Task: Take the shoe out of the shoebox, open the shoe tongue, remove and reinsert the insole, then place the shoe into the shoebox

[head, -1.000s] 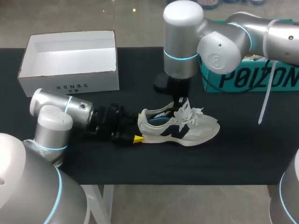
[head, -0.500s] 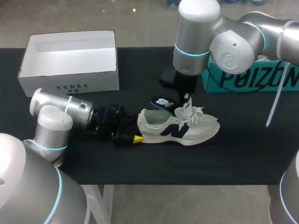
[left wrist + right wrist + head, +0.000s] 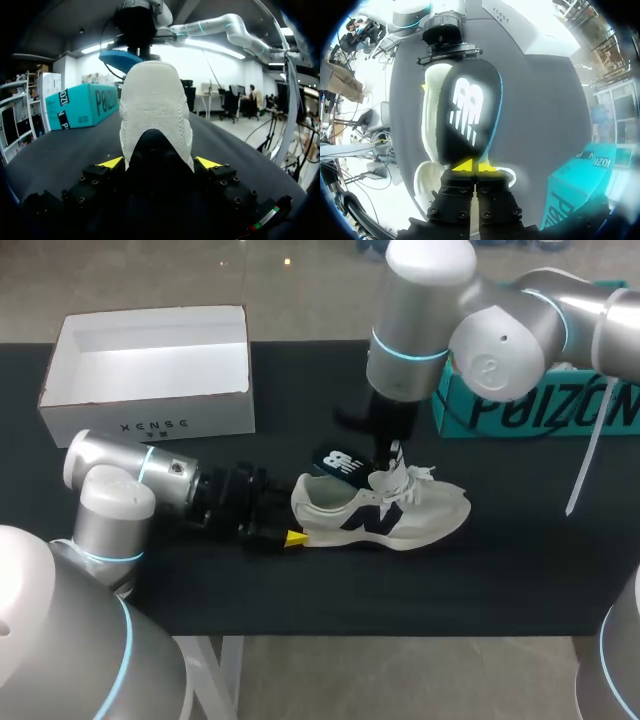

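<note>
A cream sneaker with navy trim lies on its sole on the black table, toe to the right. My left gripper lies low at its heel, and the heel fills the gap with a yellow fingertip pressed against each side. My right gripper hangs over the shoe's opening, shut on one end of the dark insole. The insole, with its white logo, is out of the shoe and slants above the heel. In the left wrist view its blue underside shows above the collar.
The open white shoebox stands at the back left, with nothing inside it. A teal box sits at the back right behind my right arm. A white strap dangles from that arm over the table's right part.
My right gripper has drawn the insole out of the shoe and lifted it up. The left gripper and the shoe have stayed put.
</note>
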Robot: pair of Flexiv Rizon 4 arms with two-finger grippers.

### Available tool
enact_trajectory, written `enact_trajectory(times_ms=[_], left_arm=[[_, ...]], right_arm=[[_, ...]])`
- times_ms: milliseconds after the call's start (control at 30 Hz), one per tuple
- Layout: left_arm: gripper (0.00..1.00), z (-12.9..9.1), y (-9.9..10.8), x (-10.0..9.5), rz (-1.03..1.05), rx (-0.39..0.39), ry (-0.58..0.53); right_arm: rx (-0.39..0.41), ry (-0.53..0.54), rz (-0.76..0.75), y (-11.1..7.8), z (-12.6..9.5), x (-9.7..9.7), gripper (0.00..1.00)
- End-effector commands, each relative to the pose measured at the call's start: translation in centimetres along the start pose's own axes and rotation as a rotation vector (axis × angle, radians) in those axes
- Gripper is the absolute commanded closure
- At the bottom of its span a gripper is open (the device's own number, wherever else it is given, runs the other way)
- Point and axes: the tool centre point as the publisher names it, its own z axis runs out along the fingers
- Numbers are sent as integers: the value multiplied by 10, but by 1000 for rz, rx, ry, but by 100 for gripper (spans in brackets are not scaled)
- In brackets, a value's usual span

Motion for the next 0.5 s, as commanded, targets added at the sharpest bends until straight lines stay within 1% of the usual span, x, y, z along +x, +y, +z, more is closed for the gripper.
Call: enact_trajectory(times_ms=[33, 133, 267, 367, 500], left_arm=[[100, 2, 3, 1, 0, 0, 1], [100, 2, 3, 1, 0, 0, 1], [100, 2, 3, 1, 0, 0, 1], [100, 2, 3, 1, 0, 0, 1], [100, 2, 3, 1, 0, 0, 1]], right_arm=[[21, 25, -12, 21, 17, -4, 100], [19, 38, -29, 30, 21, -2, 100], [5, 49, -45, 40, 22, -2, 100], [-14, 48, -51, 48, 18, -2, 100], [-50, 38, -46, 55, 7, -4, 100]])
